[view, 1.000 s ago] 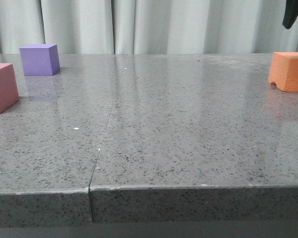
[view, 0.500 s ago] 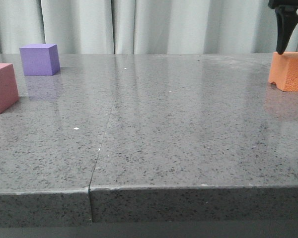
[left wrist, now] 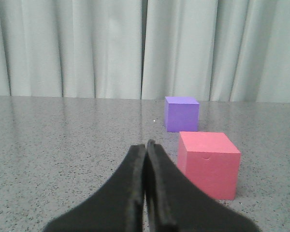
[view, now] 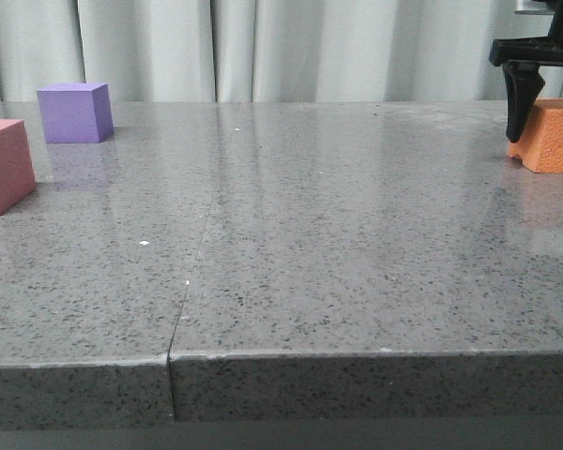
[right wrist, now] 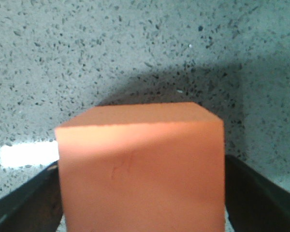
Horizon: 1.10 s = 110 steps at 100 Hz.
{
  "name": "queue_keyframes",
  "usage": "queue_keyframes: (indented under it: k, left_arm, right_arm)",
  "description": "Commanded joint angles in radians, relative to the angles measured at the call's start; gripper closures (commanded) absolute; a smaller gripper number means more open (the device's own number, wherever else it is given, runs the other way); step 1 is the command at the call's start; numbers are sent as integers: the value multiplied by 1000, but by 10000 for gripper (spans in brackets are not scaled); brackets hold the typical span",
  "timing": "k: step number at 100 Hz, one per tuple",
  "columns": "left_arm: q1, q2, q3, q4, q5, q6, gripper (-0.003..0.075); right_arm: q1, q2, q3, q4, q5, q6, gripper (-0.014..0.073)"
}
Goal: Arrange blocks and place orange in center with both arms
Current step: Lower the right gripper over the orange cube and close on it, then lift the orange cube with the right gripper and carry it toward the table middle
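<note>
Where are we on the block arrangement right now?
Nothing is placed yet: the purple block and pink-red block sit at the table's far left. In hand: the right pincer straddles the orange block at the far right, not visibly clamped. Left: moving it to the bare centre. The left pincer is shut, empty.

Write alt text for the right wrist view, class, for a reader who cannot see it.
An orange block fills the middle of the view, sitting on a grey speckled table between the two black fingers of the right claw. The fingers stand spread on either side of the block; whether they touch it cannot be told.
</note>
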Motion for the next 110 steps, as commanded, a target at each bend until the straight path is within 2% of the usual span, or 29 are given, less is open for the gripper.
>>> queue_keyframes:
  k: [1,7,19,31,61,78,110]
  left_arm:
    - [-4,-26,-1,-8,-79,0,741]
    - [-4,-26,-1,-8,-79,0,741]
    - [-4,-26,-1,-8,-79,0,741]
    - [-4,-26,-1,-8,-79,0,741]
    - [-4,-26,-1,-8,-79,0,741]
    - [-4,-26,-1,-8,-79,0,741]
    - [-4,-26,-1,-8,-79,0,741]
  right_arm:
    - [-7,-56,-33,-2,-28,0,-26]
    - [-7,-56,-33,-2,-29,0,18]
    - [-7,-56,-33,-3,-29,0,165]
    - [-7,-56,-33,-1,-29,0,233]
    - [-7,-58,-35,1,-30,0,235]
    - [0,-61,-98,59,51,0,235]
    - [127,-61,-262,67,186,103,235]
